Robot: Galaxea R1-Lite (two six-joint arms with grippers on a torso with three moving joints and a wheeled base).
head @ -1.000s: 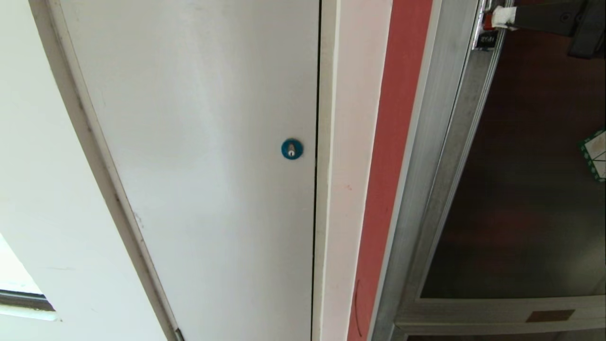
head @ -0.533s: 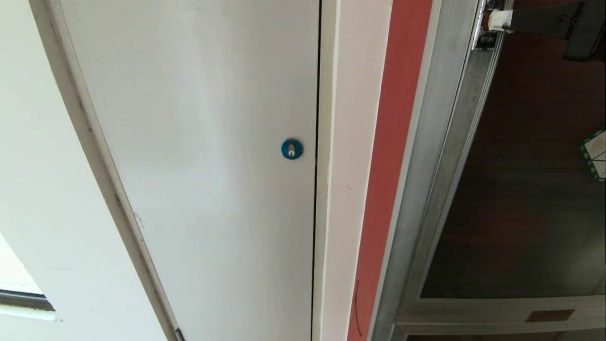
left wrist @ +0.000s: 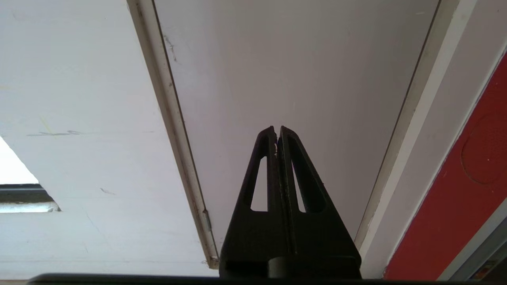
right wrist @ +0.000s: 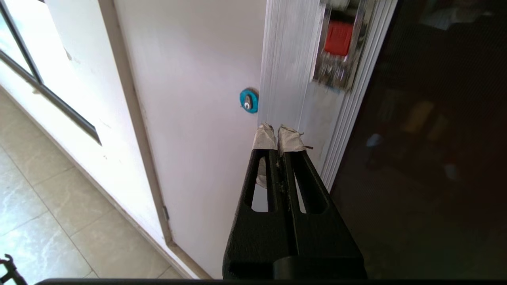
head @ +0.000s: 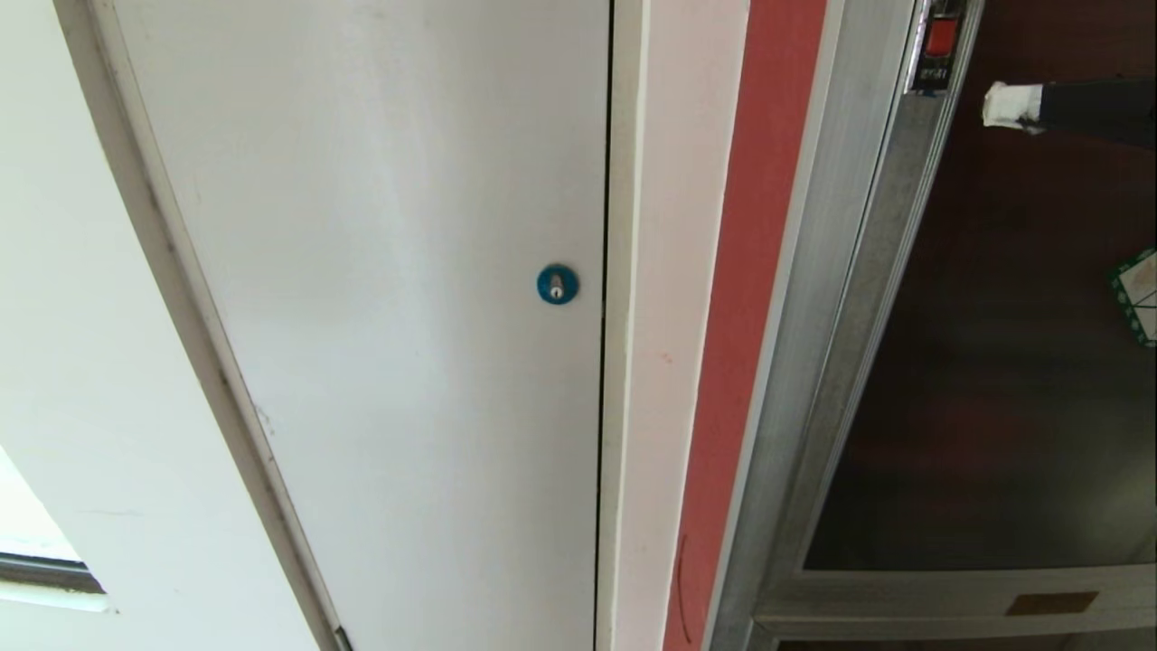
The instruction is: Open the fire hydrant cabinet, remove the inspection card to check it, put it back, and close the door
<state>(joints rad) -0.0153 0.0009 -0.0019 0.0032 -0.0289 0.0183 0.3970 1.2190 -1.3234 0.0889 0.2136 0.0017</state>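
Reaching in from the upper right edge of the head view, the right gripper (head: pixel 1001 105), a black two-fingered pincer with pale tape wrapped round its tips, had its fingers pressed together on nothing. A second earlier those taped tips sat at the very top of the frame, right against the small red latch (head: pixel 940 38) on its metal plate; now they had dropped lower and farther right, apart from the latch, which showed uncovered. In the right wrist view the same closed gripper (right wrist: pixel 278 136) hung just short of the silver aluminium frame, with the red latch (right wrist: pixel 338 38) beyond and above the tips.

The left gripper (left wrist: pixel 277 132), plain black, was also shut with its fingers touching, parked and pointing at the plain white door (left wrist: pixel 293 71); it did not appear in the head view.

Behind the right gripper stood the door (head: pixel 1021 362), a dark tinted glass panel framed in silver aluminium, filling the right side of the head view and closed flush in the fire hydrant cabinet (head: pixel 841 271), whose silver frame ran diagonally beside a red strip. A green-edged inspection card showed at the right edge of the glass. To the left lay the plain white door (head: pixel 380 298) with its round blue lock (head: pixel 557 285), unchanged. The inspection card could be seen only in part.
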